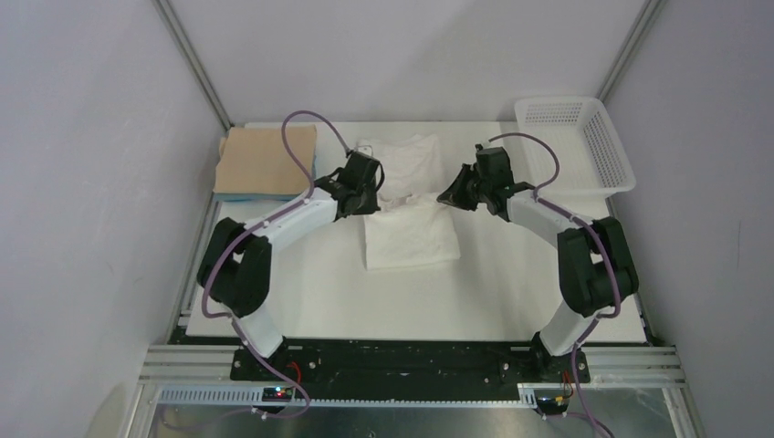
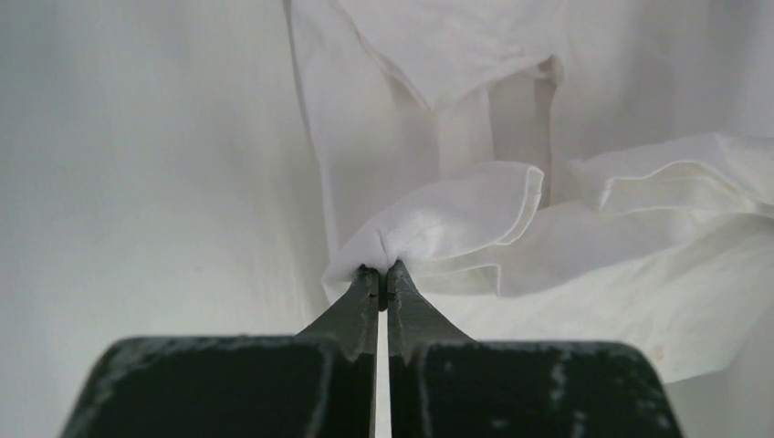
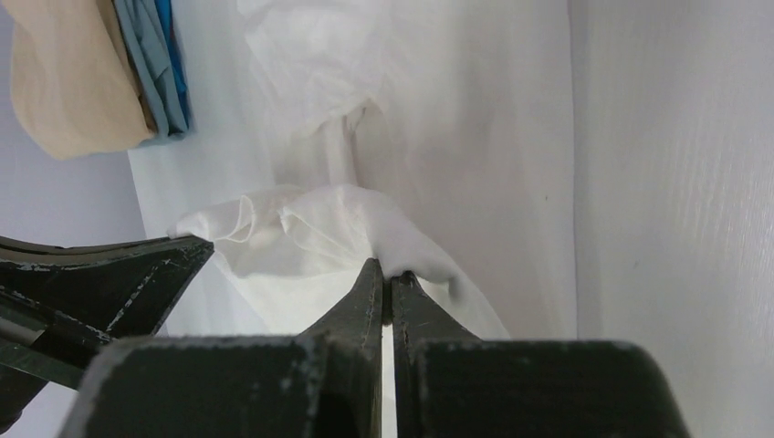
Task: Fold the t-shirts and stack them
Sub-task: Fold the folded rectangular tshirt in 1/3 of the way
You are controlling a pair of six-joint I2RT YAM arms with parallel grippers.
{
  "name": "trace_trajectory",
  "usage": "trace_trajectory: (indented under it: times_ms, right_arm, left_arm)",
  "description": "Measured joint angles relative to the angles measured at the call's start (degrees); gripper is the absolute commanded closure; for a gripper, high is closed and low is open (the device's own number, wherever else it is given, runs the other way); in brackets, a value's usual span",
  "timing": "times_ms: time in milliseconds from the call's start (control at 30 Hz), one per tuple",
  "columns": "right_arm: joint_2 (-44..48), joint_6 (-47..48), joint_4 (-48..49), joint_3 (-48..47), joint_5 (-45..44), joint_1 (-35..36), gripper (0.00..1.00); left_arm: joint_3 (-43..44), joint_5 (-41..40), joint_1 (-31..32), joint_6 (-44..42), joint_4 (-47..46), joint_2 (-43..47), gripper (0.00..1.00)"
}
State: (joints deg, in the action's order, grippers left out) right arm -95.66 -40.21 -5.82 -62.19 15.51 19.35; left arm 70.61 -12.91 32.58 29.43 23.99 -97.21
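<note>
The white wrinkly t-shirt (image 1: pixel 411 233) lies at the middle back of the table, its middle lifted into a fold. My left gripper (image 1: pixel 372 193) is shut on the shirt's left edge; the pinched cloth (image 2: pixel 429 224) bunches above its tips (image 2: pixel 383 272). My right gripper (image 1: pixel 447 196) is shut on the shirt's right edge (image 3: pixel 411 246), with its tips (image 3: pixel 389 274) closed on it. The tan t-shirt (image 1: pixel 263 160) lies folded on the light blue t-shirt (image 1: pixel 233 194) at the back left. Both also show in the right wrist view, tan (image 3: pixel 68 82) and blue (image 3: pixel 164 64).
A white perforated plastic basket (image 1: pixel 577 146) stands at the back right corner. The white table top (image 1: pixel 411 306) stretches in front of the shirt. Enclosure walls and metal posts (image 1: pixel 193 64) close the sides and back.
</note>
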Motion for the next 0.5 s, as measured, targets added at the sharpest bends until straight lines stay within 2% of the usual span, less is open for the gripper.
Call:
trace_trajectory:
  times_ms: [133,200,267,333,367,400,433,467,500]
  right_arm:
    - [-3.5,-0.1,1.4,-1.7,0.9,-0.9,1.00]
    - [-5.1,-0.1,1.7,-2.3,1.3,-1.4,1.00]
    - [-6.7,-0.2,1.9,-3.0,1.7,-1.9,0.94]
    - [-8.4,-0.3,2.3,-3.6,2.0,-2.4,0.72]
    - [-9.0,-0.6,2.4,-3.8,2.1,-2.6,0.49]
    - [-9.8,-0.7,2.5,-3.9,2.3,-2.9,0.41]
    - [-10.3,-1.0,2.5,-4.0,2.5,-3.1,0.31]
    - [-10.6,-1.2,2.6,-4.0,2.6,-3.4,0.26]
    - [-10.8,-1.0,2.5,-4.0,2.8,-3.6,0.20]
  left_arm:
    - [3.9,2.1,-1.6,-2.3,-0.3,-4.1,0.98]
    - [5.2,2.9,-2.1,-3.2,-0.7,-5.9,0.93]
    - [5.6,3.6,-2.6,-4.0,-0.9,-7.1,0.83]
    - [5.6,4.3,-3.1,-4.5,-0.7,-8.0,0.72]
    - [5.6,4.5,-3.3,-4.9,-0.7,-8.3,0.59]
    - [5.6,4.7,-3.5,-5.0,-0.7,-8.7,0.52]
    - [5.7,4.8,-3.7,-5.3,-0.7,-9.0,0.36]
    - [5.9,4.9,-3.8,-5.7,-0.7,-9.2,0.28]
    - [6.1,5.2,-3.9,-5.9,-0.6,-9.4,0.09]
